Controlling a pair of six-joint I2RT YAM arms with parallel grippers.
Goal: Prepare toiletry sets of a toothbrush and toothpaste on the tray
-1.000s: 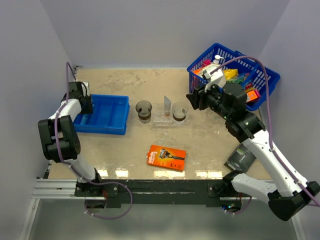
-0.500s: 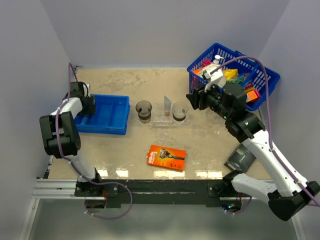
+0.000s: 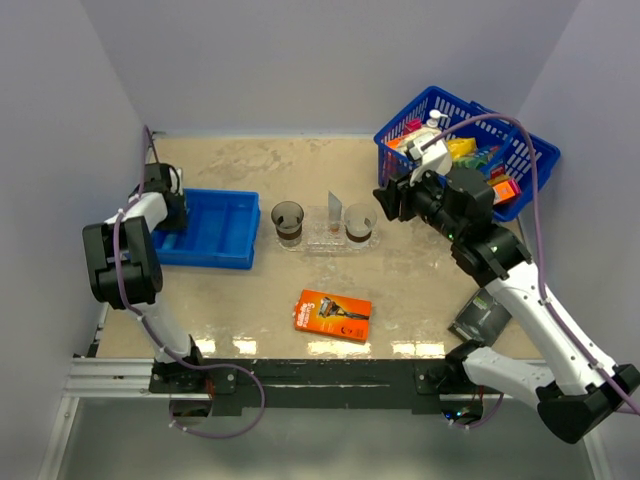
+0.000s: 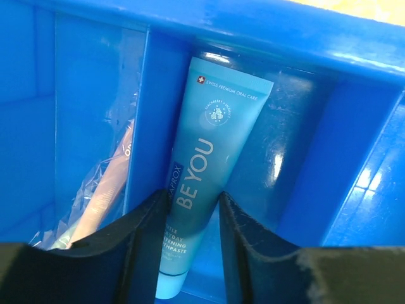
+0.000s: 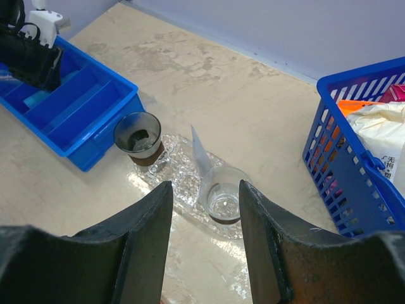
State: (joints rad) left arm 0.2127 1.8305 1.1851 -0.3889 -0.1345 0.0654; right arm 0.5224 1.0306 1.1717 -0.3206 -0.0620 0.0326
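Blue toothpaste point(image 4: 218, 120) sits between the left gripper's closing fingers, best lifted straight up; the right gripper point(image 5: 204, 190) hangs open, empty.

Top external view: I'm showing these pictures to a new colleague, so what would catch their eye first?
Probably the orange razor pack lying alone near the front edge, and the blue wire basket crammed with packets at the back right. In the left wrist view, a turquoise toothpaste tube fills the frame, lying in the blue bin with the left gripper straddling it.
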